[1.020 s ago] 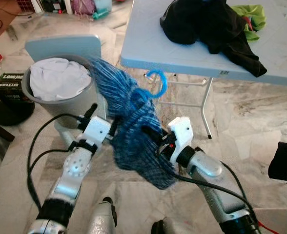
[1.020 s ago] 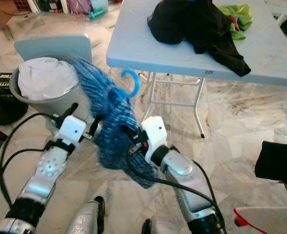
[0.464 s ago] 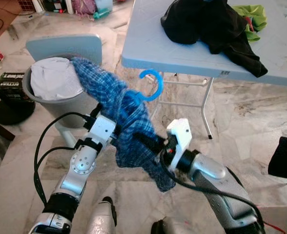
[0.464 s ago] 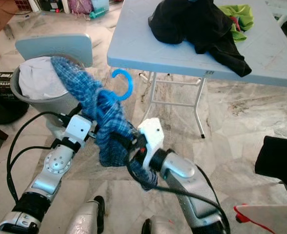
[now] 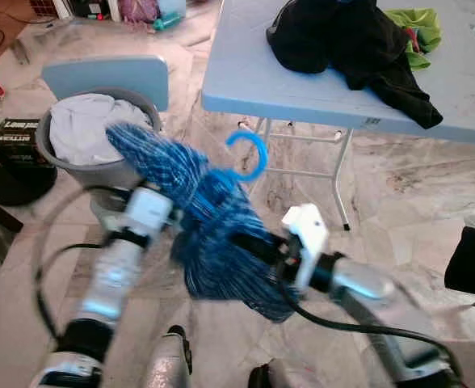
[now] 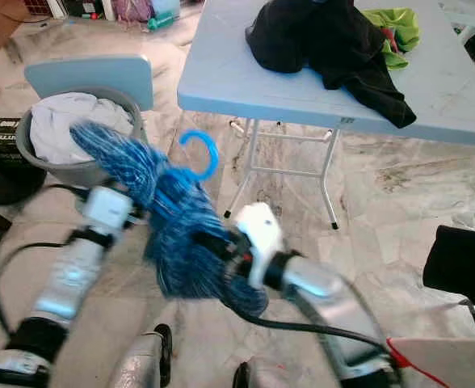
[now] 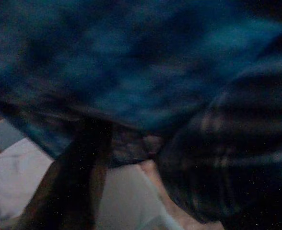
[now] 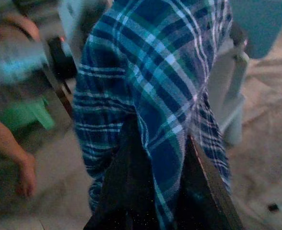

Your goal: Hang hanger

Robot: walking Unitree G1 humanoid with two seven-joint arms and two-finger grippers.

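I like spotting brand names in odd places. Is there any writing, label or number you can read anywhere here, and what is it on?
Black box on the floor beside the grey laundry basket: pale lettering on its top, too small and blurred to read with any certainty.
Small sticker on the edge of the folding table: too small to read.
Blue plaid garment, blue hanger hook, both grippers: no lettering to be made out.

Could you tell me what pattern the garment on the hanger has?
The garment is a blue, teal and white plaid, clearest in the right wrist view.
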